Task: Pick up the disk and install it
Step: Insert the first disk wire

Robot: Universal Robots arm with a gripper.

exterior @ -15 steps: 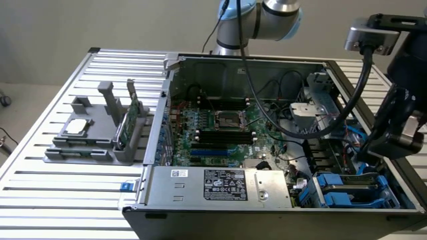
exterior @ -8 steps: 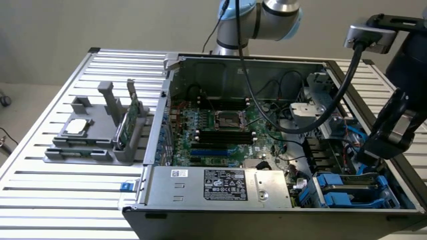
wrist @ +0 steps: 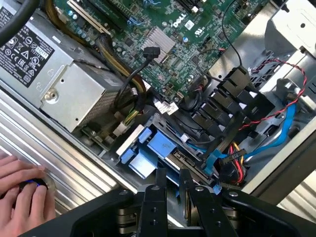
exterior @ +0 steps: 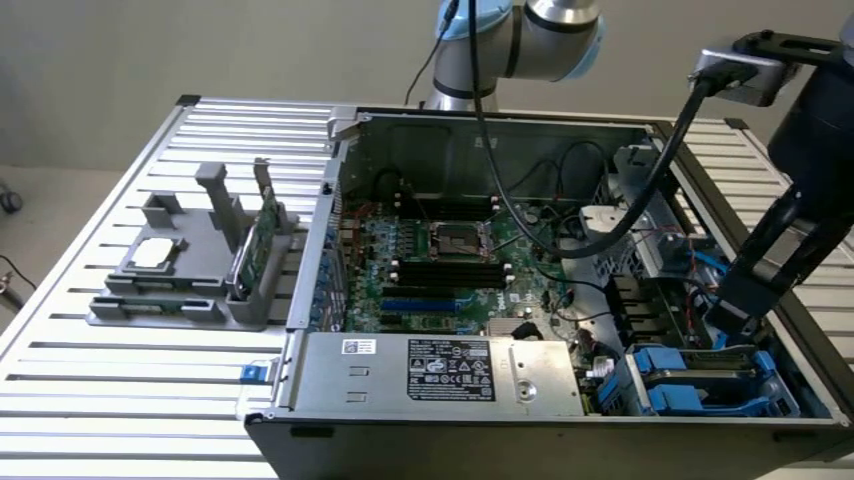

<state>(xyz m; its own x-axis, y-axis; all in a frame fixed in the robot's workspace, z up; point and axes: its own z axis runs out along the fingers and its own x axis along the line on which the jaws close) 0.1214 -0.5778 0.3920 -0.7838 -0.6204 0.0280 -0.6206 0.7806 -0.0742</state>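
The pincer hangs low inside the open computer case, at the lower right of the exterior view, right over the drive bay; whether it clamps anything or merely stands over it I cannot tell. The disk, known by its blue carrier frame, lies in that bay just beneath the pincer, beside the power supply and near a bundle of red and blue cables. The step in hand looks like seating the disk in its bay; to do it well, I judge, the carrier should sit square to the bay's rails, flat and not tilted, with pressure along the rails only; a skewed carrier would likely jam. The cables lie near enough to be pinched, so the path ought to stay clear of them; the motherboard is just beside the bay and should not be touched. A person's hand rests on the bench, well apart from the bay.
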